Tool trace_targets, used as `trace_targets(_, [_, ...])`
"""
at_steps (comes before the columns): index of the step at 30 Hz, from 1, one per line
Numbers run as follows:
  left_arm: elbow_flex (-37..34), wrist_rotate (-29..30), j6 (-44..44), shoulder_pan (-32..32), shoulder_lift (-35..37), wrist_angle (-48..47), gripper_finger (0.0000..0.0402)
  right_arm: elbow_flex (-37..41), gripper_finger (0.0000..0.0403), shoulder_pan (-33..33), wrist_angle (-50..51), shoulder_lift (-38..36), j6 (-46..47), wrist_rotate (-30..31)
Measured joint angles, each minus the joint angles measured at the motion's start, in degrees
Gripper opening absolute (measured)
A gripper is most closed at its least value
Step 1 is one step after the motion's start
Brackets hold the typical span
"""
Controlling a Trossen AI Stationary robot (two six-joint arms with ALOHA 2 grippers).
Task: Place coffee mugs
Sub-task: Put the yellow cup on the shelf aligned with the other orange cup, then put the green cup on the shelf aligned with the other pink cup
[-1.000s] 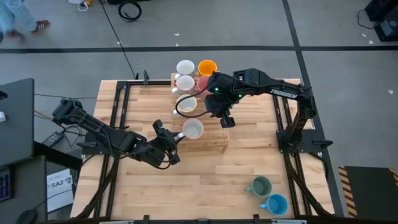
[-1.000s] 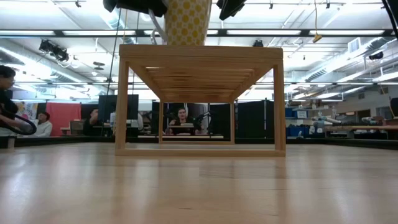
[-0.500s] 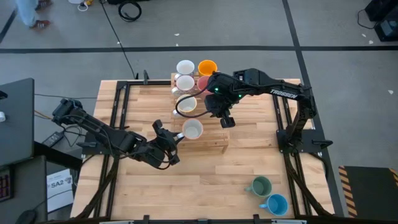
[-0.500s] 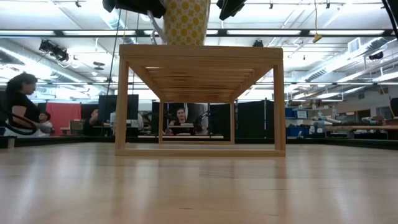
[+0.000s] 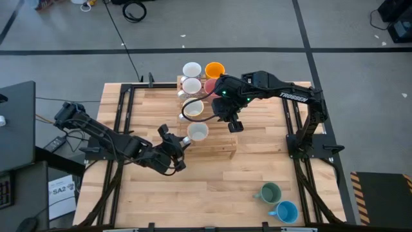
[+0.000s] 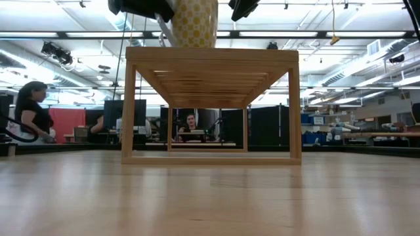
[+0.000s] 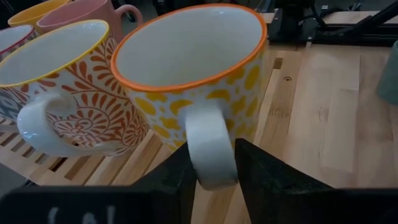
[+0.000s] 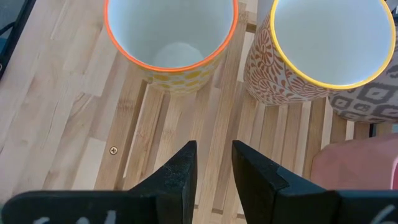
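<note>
A yellow-patterned, orange-rimmed coffee mug (image 7: 186, 68) stands upright on the near left part of a slatted wooden rack (image 5: 219, 145). My left gripper (image 5: 185, 140) is at its handle, on the side toward the table's left. Farther back on the rack stand an orange-patterned mug (image 7: 68, 99), a grey-patterned one (image 8: 364, 102), a pink one (image 5: 209, 86), a white one (image 5: 191, 69) and an orange one (image 5: 214, 69). My right gripper (image 8: 214, 149) hovers over the rack beside the yellow mug, open, with nothing between its fingers. A green mug (image 5: 268, 192) and a blue mug (image 5: 286, 211) stand on the table at the near right. My left gripper has the yellow mug's handle (image 7: 210, 140) between its two fingers, one on each flat side. The fingers come from the table's left, slanting a little downward. The mug stands upright with its base on the rack's slats.
The rack stands raised on legs in the table's middle, with open space beneath it (image 6: 210, 131). Black frame rails (image 5: 122, 122) run along the table's left and right sides. Bare tabletop lies toward the near edge. People move in the room beyond.
</note>
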State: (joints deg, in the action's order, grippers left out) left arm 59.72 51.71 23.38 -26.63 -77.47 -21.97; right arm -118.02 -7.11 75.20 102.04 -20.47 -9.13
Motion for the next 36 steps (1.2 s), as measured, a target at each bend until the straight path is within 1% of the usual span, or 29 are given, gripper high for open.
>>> trace_targets(4, [0.0,0.16,0.0,-0.02,0.0,0.13,0.0134,0.0,0.0107,0.0,0.0,0.0,0.0,0.0])
trace_targets(13, [0.0,0.23,-0.07,-0.02,0.0,-0.59,0.0203,0.0,0.0107,0.0,0.0,0.0,-0.01,0.0])
trace_targets(16, [0.0,0.25,-1.24,-0.02,0.0,-0.59,0.0219,0.0,0.0107,0.0,0.01,0.0,0.0,0.0])
trace_targets(22, [0.0,-0.66,-1.53,-0.02,0.0,-0.6,0.0224,0.0,0.0107,0.39,1.63,0.0,0.0,0.0])
trace_targets(31, [-0.04,-0.45,-1.51,-0.33,1.42,-0.55,0.0224,0.0,0.0107,3.01,3.91,-0.02,0.0,-0.02])
trace_targets(36, [-0.04,-0.49,-1.51,-1.8,3.79,-0.72,0.0224,0.0,0.0107,4.2,8.86,-0.02,0.34,-0.02])
